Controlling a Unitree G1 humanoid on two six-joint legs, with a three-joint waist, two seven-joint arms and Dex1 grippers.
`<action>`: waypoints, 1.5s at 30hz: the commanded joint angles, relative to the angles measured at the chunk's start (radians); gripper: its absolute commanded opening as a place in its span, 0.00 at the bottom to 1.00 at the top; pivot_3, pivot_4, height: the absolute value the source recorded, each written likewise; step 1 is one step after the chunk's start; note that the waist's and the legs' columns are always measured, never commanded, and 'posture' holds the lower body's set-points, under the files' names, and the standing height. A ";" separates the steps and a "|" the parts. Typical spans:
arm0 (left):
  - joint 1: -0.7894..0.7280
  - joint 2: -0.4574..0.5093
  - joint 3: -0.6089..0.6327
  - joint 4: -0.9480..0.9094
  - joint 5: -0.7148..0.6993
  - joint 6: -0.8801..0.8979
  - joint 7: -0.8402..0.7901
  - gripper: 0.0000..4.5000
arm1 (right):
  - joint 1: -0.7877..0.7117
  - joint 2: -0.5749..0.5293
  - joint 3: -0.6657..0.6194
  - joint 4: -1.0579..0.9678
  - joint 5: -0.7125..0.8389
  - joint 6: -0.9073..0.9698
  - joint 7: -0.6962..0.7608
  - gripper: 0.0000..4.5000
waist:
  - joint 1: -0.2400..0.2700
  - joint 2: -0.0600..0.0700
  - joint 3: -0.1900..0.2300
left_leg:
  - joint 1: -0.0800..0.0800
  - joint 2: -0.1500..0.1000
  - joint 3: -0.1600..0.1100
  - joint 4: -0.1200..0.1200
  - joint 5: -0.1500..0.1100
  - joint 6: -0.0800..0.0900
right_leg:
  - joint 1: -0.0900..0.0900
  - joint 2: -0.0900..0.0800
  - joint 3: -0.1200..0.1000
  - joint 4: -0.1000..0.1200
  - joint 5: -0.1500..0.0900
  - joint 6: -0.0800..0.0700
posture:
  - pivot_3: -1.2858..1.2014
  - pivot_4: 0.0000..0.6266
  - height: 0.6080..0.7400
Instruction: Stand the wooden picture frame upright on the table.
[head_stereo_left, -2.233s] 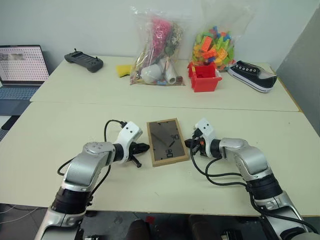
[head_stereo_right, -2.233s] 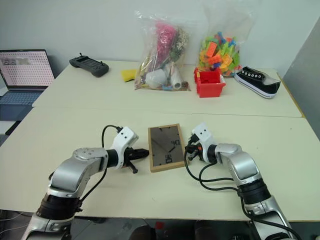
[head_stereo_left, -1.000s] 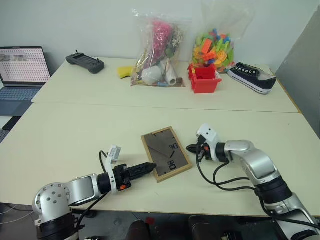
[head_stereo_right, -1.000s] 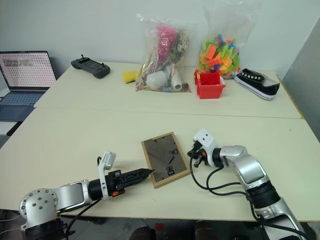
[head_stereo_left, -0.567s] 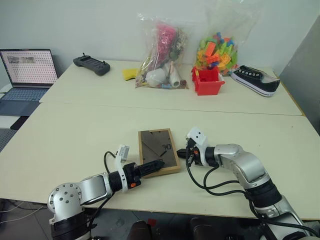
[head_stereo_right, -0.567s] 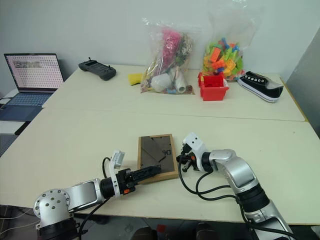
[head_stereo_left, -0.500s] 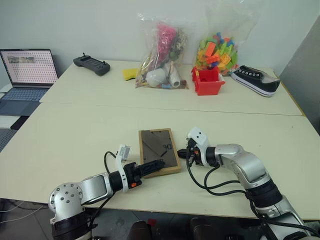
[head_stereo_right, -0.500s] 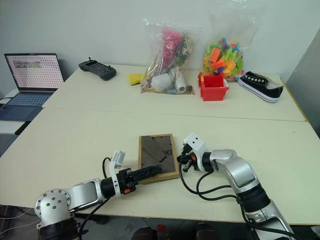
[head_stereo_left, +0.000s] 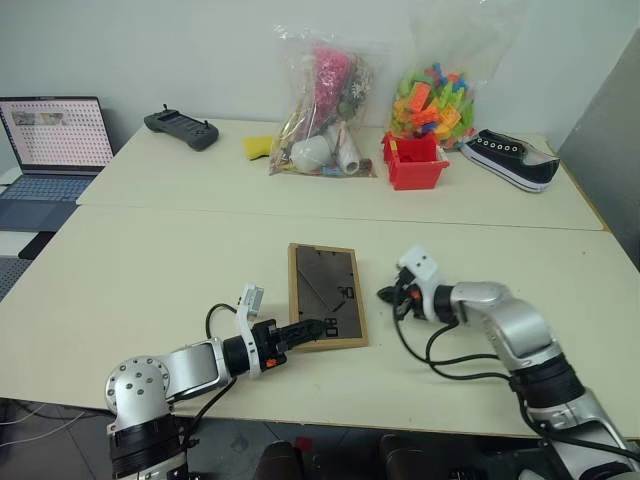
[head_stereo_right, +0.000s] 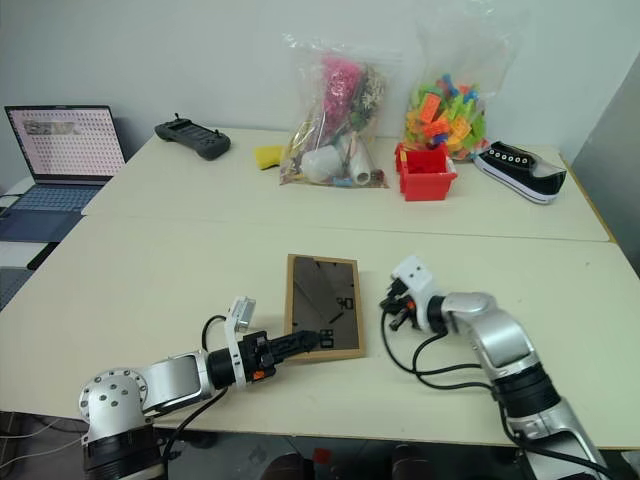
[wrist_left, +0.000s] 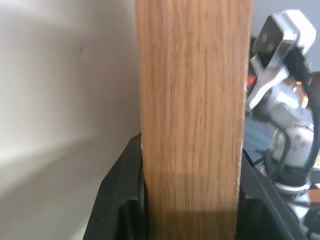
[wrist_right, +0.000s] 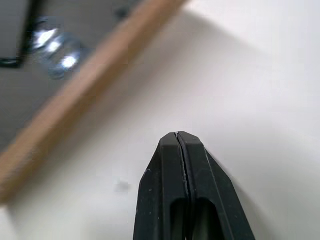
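One step done: my left gripper pinches the frame's near edge. Frame lies back-up on the desk, not stood yet; right gripper closed, empty, beside it.

Silver arms, white wrist cams, black cables; black-fingered left hand, right hand

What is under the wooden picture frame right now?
The wooden picture frame lies back-up on the table. The left gripper clamps its near edge; its front face is hidden underneath.
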 joint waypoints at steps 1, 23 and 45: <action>-0.097 0.089 -0.061 -0.037 -0.016 -0.043 -0.130 0.29 | -0.110 -0.013 -0.129 -0.040 0.157 0.082 0.092 0.17 | -0.001 -0.001 0.002 | -0.001 0.000 0.000 0.000 0.000 0.000 | -0.001 0.001 0.000 0.000 0.000 0.000 | 0.52 0.24 1.00; -0.267 0.301 -0.267 0.010 0.223 -0.348 -0.540 0.29 | -0.353 0.184 -0.108 -0.080 0.389 0.226 0.058 0.99 | -0.008 -0.001 0.007 | -0.007 0.002 -0.002 -0.002 0.000 0.000 | -0.008 0.002 -0.001 -0.001 0.000 0.000 | 0.52 0.24 1.00; -0.274 0.251 -0.126 0.186 -0.192 0.022 -0.336 0.29 | 0.000 -0.344 0.006 0.044 -0.430 -1.222 -0.146 0.99 | -0.005 -0.002 0.008 | -0.014 0.000 -0.005 0.002 0.000 0.000 | -0.012 0.001 -0.004 -0.001 0.000 0.002 | 0.52 0.24 1.00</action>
